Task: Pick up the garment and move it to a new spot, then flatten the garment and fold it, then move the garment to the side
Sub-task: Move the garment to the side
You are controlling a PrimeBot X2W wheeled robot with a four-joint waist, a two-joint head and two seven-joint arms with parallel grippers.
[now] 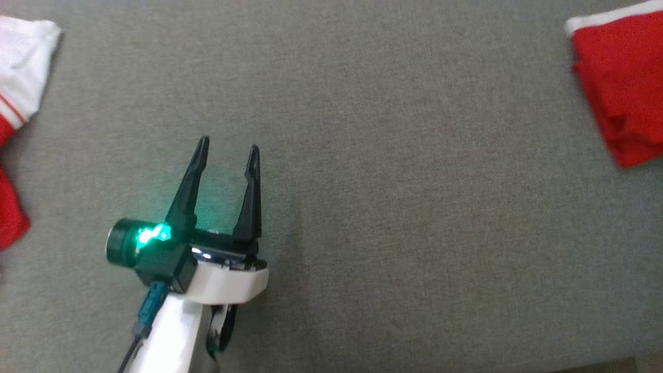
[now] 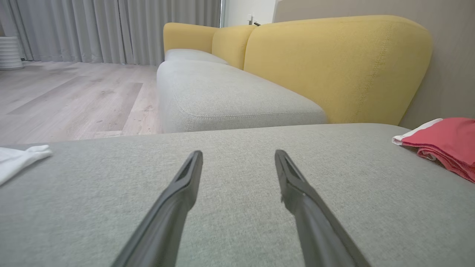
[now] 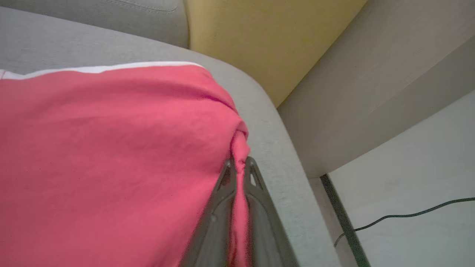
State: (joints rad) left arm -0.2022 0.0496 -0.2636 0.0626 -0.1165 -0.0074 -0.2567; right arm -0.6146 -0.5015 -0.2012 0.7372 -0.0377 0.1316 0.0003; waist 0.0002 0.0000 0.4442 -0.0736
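Jersey (image 1: 20, 67) being judged soft, limp, best pinched at an edge. Left gripper (image 1: 228, 143) being held wide, red piece (image 3: 111, 148) being pinched by right gripper (image 3: 240, 164)

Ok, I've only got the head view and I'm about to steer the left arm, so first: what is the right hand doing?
Observer: The right hand is shut on a bunched fold of the plain red piece.
Operator: Where on the seat is that pinch?
Observer: Close to the rounded outer edge of the grey cushion.
Operator: Anything below that edge to snag on?
Observer: A dark cable lies on the pale floor there.
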